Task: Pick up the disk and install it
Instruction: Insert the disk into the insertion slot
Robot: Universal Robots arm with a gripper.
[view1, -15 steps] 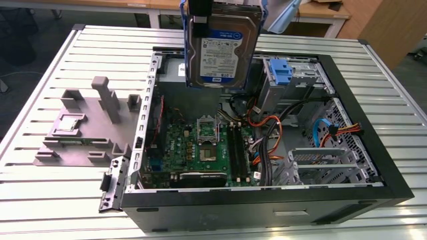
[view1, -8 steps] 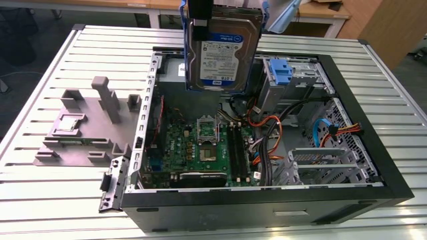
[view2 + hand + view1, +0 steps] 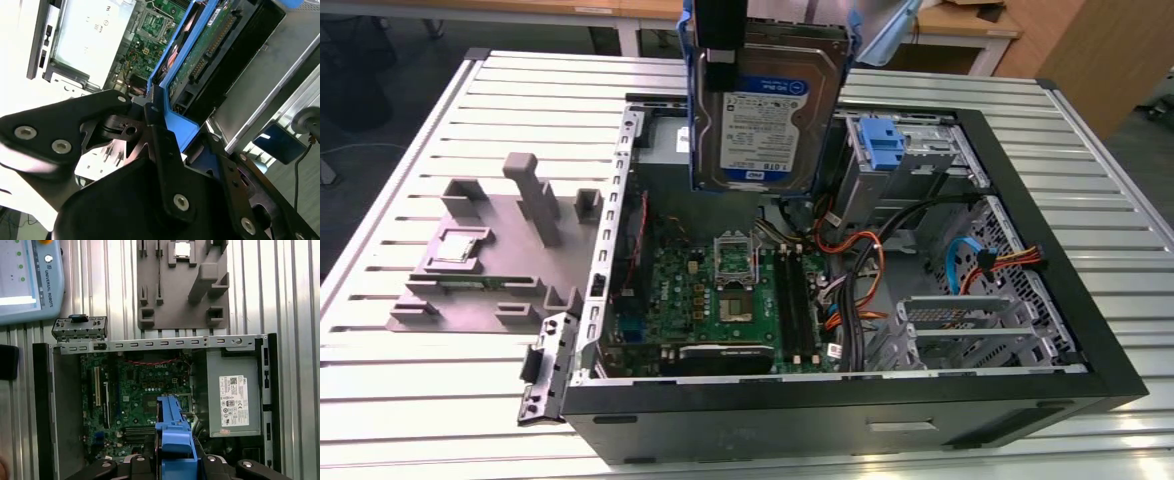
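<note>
Above the open black computer case (image 3: pixel 854 395), the blue-railed silver disk (image 3: pixel 761 120) is pinched by the gripper (image 3: pixel 167 127), hanging long-axis vertical.

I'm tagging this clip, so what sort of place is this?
Probably a robotics lab bench for computer assembly: an open desktop computer case sits on a slotted metal table, a teach pendant lies beside it, and the gripper holds the disk above the case.
</note>
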